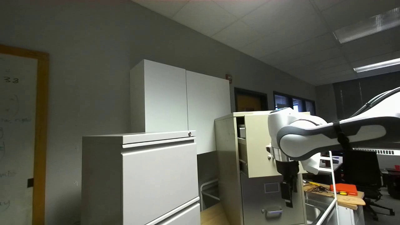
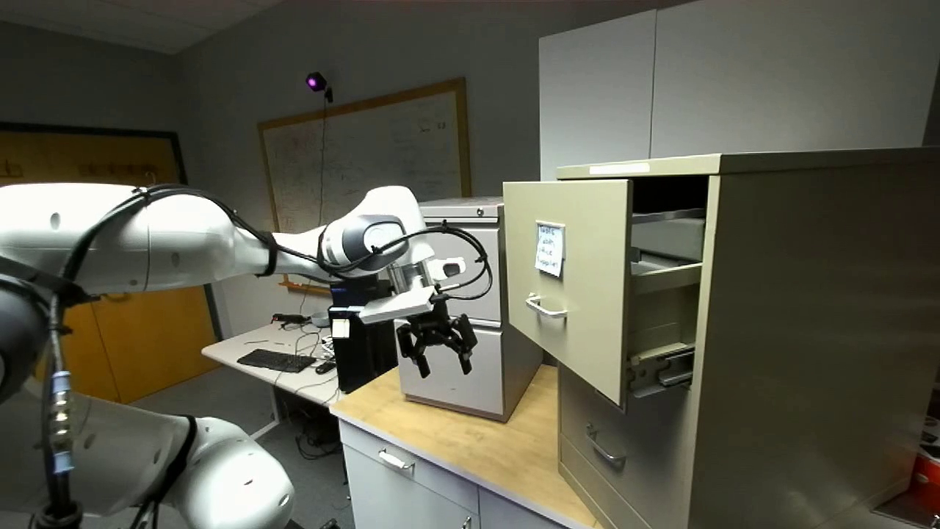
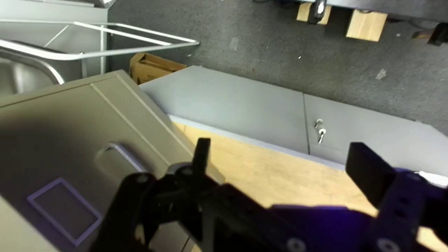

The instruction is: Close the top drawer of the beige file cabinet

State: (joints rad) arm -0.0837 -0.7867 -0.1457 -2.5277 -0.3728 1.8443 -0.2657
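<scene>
The beige file cabinet (image 1: 225,162) (image 2: 808,330) stands on a wooden counter. Its top drawer (image 1: 257,147) (image 2: 587,330) is pulled partway out in both exterior views. Its cream front has a silver handle and a handwritten label; grey trays show inside. My gripper (image 1: 289,193) (image 2: 445,356) points down in front of the drawer front, to one side of it and apart from it. In the wrist view the gripper (image 3: 279,150) has its black fingers wide apart with nothing between them. The cabinet's lower drawer (image 3: 122,126) and a cream edge of the top drawer (image 3: 19,229) also show there.
A pale grey lateral cabinet (image 1: 159,181) (image 2: 523,353) stands on the wooden counter (image 2: 485,448) (image 3: 266,168) beside the beige one. A white two-door cupboard (image 1: 187,100) hangs on the wall. A metal sink (image 3: 31,75) and white rail (image 3: 115,52) lie past the cabinet's far side.
</scene>
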